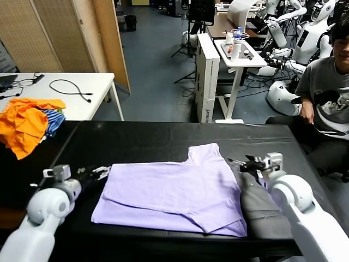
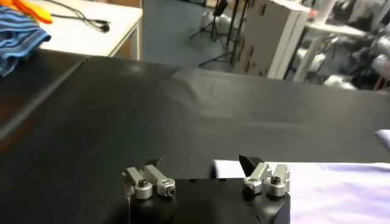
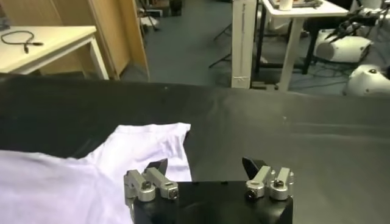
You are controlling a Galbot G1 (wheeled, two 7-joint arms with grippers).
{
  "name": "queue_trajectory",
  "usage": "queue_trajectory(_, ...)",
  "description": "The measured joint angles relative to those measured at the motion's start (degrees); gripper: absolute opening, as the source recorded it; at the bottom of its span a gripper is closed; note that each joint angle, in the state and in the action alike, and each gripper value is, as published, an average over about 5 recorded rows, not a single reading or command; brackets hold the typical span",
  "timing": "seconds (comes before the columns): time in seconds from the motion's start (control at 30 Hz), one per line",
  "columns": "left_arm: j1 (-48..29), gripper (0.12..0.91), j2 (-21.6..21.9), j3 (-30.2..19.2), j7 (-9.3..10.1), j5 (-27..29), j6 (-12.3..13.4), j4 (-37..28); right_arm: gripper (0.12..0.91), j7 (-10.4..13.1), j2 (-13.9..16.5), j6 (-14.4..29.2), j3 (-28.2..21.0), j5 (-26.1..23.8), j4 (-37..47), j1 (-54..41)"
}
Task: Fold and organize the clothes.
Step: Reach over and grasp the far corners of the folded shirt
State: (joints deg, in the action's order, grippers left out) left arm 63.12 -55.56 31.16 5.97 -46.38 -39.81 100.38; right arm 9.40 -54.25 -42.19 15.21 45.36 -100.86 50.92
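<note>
Robotics lab: parked white robots, apparently.

Two glossy white, rounded plastic arms end in black wrist blocks. The left gripper and right gripper carry short black fingertips on silver metal brackets fastened with dark round screws at each hinge.

T-shirt flat at counter centre; heaped garments on counter, frame's left edge.

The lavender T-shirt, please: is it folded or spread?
Partly folded: the T-shirt lies flat on the table, one layer doubled over another along its near edge.
</note>
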Motion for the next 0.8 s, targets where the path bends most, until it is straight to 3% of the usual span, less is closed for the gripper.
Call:
queue_trajectory(0.57, -2.42, 0.907, -0.11, -3.47, -1.13, -2.01, -1.05, -2.28, 0.904, -2.32, -4.17, 0.05, -7.61, -2.12, 9.83, -7.89)
queue_trajectory(0.8, -1.72, 0.840, -0.35, -3.63, -1.38, -1.82, -0.98, -1.59, 0.817, -2.96, -4.95, 1.06, -8.81, -2.75, 11.33, -9.07)
